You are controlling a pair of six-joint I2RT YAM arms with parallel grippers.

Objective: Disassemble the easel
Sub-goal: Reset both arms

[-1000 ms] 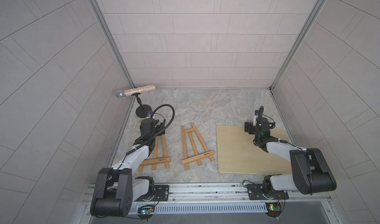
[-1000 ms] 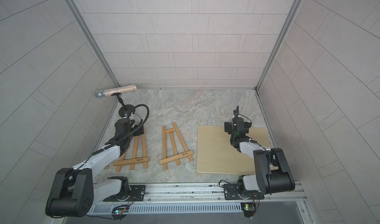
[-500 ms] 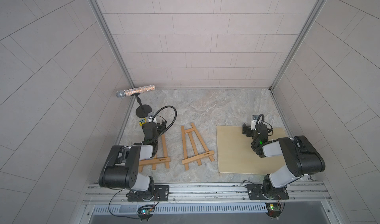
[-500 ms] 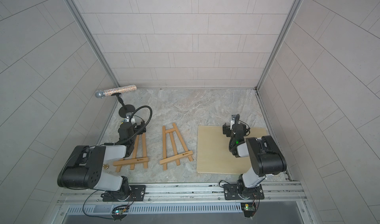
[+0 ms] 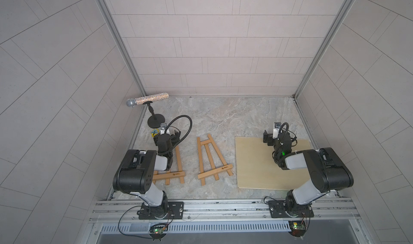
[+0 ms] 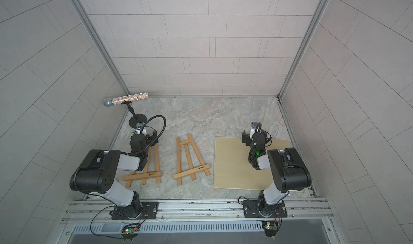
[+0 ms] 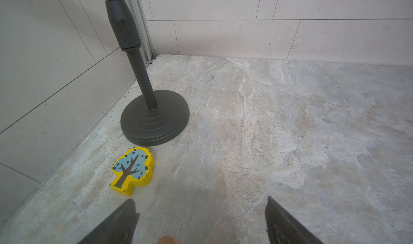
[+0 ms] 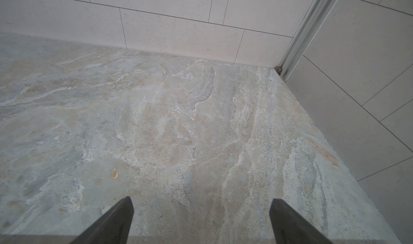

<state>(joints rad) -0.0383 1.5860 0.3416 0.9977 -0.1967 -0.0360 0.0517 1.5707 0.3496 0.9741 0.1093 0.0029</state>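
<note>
Marble tabletop [image 5: 223,115]: centre easel [image 5: 215,171] flat nr board [image 5: 257,164].

Left fingers [image 7: 120,222] over apex of left easel [image 5: 176,175], which lies flat on table [image 5: 223,119]; apex tip between them. Tree block [image 7: 131,169] just ahead, toward their left. Stand base [image 7: 154,122] just beyond block, near left wall; microphone [image 5: 147,97] atop stand. Second easel [image 5: 214,171] flat, right of left fingers, between arms. Board [image 5: 252,164] flat, further right; right fingers [image 8: 111,220] above its far edge.
</note>
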